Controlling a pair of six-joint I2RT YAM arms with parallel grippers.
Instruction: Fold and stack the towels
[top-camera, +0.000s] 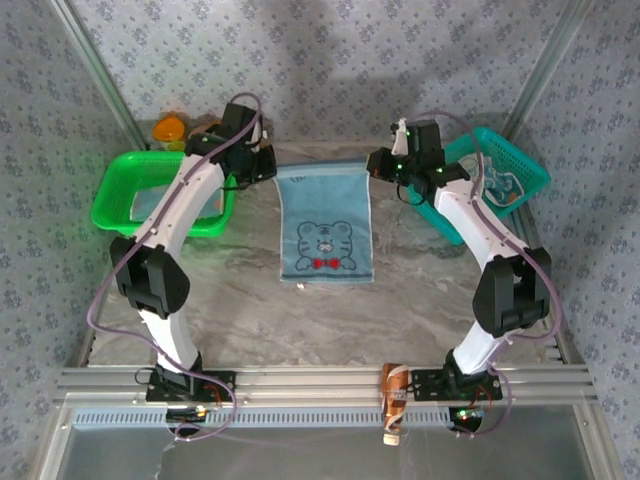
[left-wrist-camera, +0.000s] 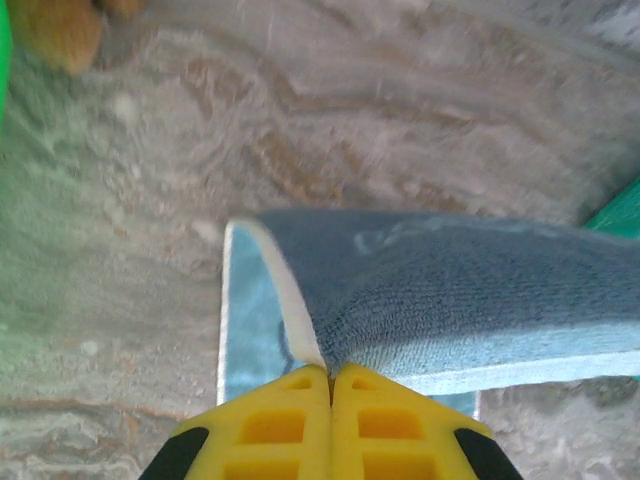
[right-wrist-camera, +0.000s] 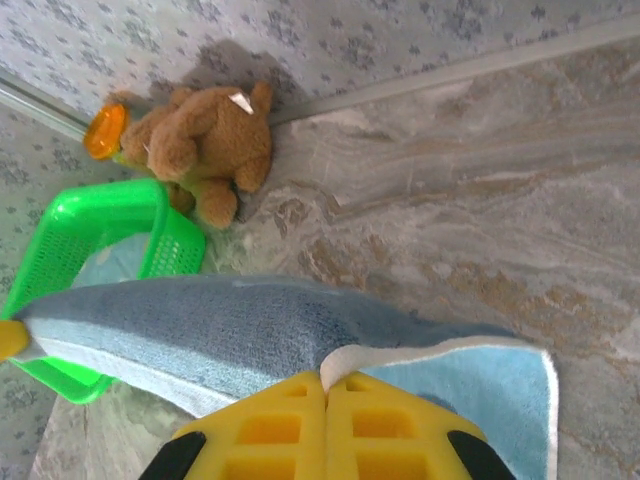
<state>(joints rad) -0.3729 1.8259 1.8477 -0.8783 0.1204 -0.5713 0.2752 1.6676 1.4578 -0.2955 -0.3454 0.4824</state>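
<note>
Two hands pinch one blue towel (top-camera: 325, 225), left hand (left-wrist-camera: 330, 372) and right hand (right-wrist-camera: 325, 380) each clamped on a corner.

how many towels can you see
3. A blue tiger-print towel lies mid-table, far corners pinched by the left hand and right hand. A pale one is in the green basket, a printed one in the teal basket. More may hide underneath.

Table (top-camera: 240, 290) lies bare before the towel (top-camera: 325, 230); green basket (top-camera: 105, 205) and teal basket (top-camera: 525, 170) flank it.
</note>
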